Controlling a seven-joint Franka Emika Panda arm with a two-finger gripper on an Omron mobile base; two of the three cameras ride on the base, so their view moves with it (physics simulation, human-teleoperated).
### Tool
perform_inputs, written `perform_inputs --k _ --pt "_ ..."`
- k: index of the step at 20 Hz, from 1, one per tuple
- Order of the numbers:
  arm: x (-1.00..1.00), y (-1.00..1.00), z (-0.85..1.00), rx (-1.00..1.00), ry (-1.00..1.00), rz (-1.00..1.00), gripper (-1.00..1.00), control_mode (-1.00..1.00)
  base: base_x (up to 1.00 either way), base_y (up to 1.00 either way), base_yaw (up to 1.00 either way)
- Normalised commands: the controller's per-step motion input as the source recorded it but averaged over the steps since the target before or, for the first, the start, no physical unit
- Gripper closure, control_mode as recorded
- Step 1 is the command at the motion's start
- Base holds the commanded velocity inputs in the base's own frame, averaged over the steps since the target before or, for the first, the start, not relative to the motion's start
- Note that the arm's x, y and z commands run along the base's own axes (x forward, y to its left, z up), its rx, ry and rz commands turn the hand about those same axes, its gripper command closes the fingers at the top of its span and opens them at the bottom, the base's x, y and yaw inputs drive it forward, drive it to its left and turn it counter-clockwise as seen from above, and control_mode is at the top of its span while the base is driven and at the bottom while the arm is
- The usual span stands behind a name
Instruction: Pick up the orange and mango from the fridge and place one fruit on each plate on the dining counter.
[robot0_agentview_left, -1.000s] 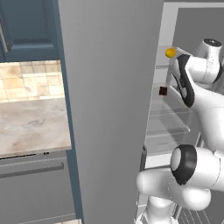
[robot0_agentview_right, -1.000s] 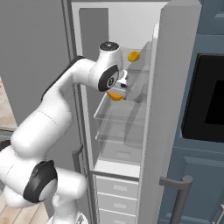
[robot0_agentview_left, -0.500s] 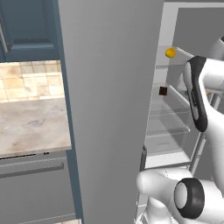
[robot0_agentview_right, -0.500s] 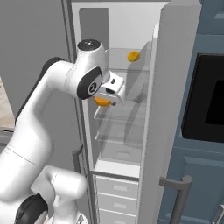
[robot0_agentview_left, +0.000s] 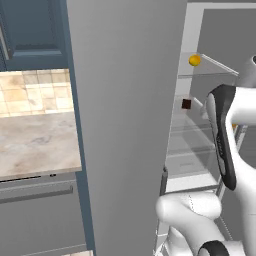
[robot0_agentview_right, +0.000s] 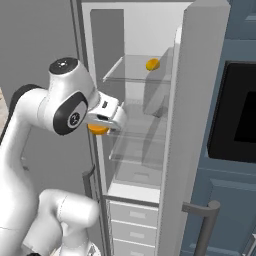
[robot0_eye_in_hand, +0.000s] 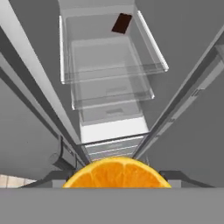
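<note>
A: Start from the left. What stands there?

B: In the left base view, a wall counter (robot0_agentview_left: 35, 145) with a pale stone top, blue cabinets above it, then the fridge (robot0_agentview_left: 125, 125) with its grey door swung wide, its broad face to that camera.

A: And inside the fridge?

B: Pale walls and glass shelves. The mango (robot0_agentview_right: 152, 64) lies alone on the top glass shelf (robot0_agentview_right: 135, 70), toward the back. A small dark brown piece (robot0_agentview_left: 186, 104) sits on a lower shelf against the back wall; the hand view shows it too, at the far end of the shelves. Below the shelves are white drawers (robot0_agentview_right: 132, 225).

A: Where is the orange?

B: At the gripper (robot0_agentview_right: 100, 126), in front of the middle shelves, just outside the fridge opening and off any shelf. In the hand view the orange (robot0_eye_in_hand: 117, 173) sits right at the fingertips, its cut-looking face toward the camera.

A: Is it clamped?

B: Yes, the jaws are closed on the orange; it rests on nothing else.

A: Farther right?

B: The other fridge door, then a dark oven (robot0_agentview_right: 240, 115) set in blue cabinetry.
</note>
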Motion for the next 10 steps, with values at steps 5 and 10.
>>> perform_inputs --k 5,10 --pt "-0.2 0.08 0.01 -0.07 -0.12 0.0 1.0 1.0 -0.58 0.25 -0.07" --pt "0.0 0.0 0.0 0.0 0.0 0.0 1.0 1.0 -0.94 0.51 -0.42"
